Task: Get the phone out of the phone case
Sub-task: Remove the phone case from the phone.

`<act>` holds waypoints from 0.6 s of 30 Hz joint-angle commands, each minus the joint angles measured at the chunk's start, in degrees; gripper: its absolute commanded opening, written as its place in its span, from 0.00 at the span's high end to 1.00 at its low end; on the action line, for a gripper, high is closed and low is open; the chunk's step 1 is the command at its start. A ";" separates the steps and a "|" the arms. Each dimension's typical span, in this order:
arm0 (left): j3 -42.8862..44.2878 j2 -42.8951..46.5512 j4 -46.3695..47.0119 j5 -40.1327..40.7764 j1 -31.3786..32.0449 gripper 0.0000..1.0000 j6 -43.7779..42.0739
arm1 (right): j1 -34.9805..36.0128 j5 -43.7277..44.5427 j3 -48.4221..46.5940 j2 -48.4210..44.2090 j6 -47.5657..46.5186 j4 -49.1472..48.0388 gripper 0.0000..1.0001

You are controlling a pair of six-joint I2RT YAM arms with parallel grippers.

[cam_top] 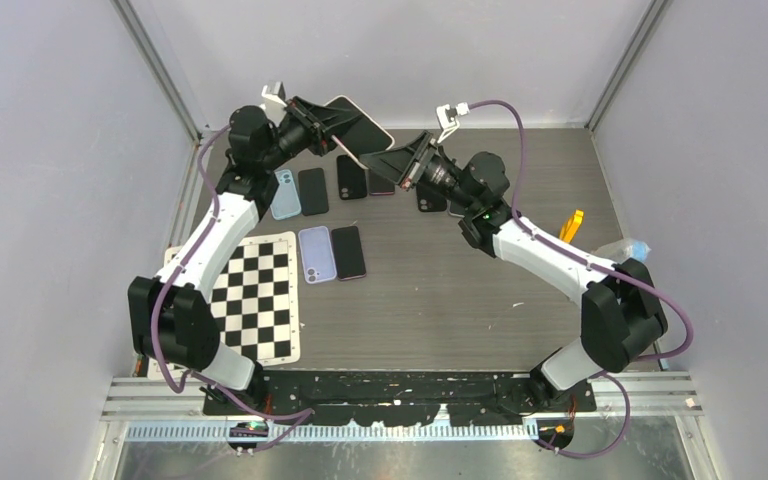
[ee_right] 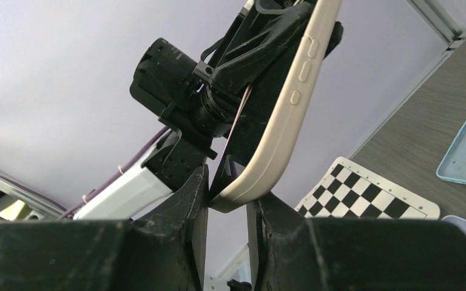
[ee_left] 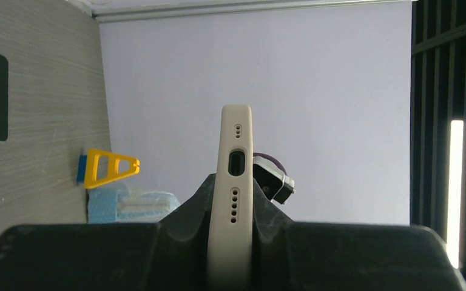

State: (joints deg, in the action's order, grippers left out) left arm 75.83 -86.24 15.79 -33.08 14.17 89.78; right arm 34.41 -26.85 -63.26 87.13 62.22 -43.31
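Note:
A phone in a beige case point(cam_top: 360, 125) is held in the air above the far middle of the table. My left gripper point(cam_top: 325, 125) is shut on it. In the left wrist view the case's bottom edge point(ee_left: 236, 182), with port and speaker holes, stands upright between my left gripper's point(ee_left: 233, 230) jaws. My right gripper point(cam_top: 390, 160) meets the case's lower corner from the right. In the right wrist view the beige case point(ee_right: 279, 121) curves down and its corner sits pinched between the tips of my right gripper point(ee_right: 227, 203).
On the table below lie several phones and cases: a light blue case point(cam_top: 286, 195), black phones point(cam_top: 312, 190) point(cam_top: 351, 176), a lavender case point(cam_top: 317, 254) and a dark phone point(cam_top: 349, 252). A checkerboard point(cam_top: 255, 300) lies front left. A yellow object point(cam_top: 571, 225) and blue-white packet point(cam_top: 625, 250) sit right.

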 commanded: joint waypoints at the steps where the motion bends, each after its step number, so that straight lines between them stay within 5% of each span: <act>1: 3.11 2.13 -6.44 -3.47 0.76 1.00 6.44 | 0.83 -8.21 1.75 -1.43 -18.44 -2.56 0.84; 18: 0.43 2.14 -10.97 -5.16 0.85 1.00 9.17 | 2.50 -7.68 0.35 -4.58 -41.07 15.15 0.82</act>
State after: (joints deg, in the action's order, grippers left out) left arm 75.02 -86.24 8.82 -38.52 14.17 96.40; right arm 35.64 -33.21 -62.37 82.89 36.71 -35.68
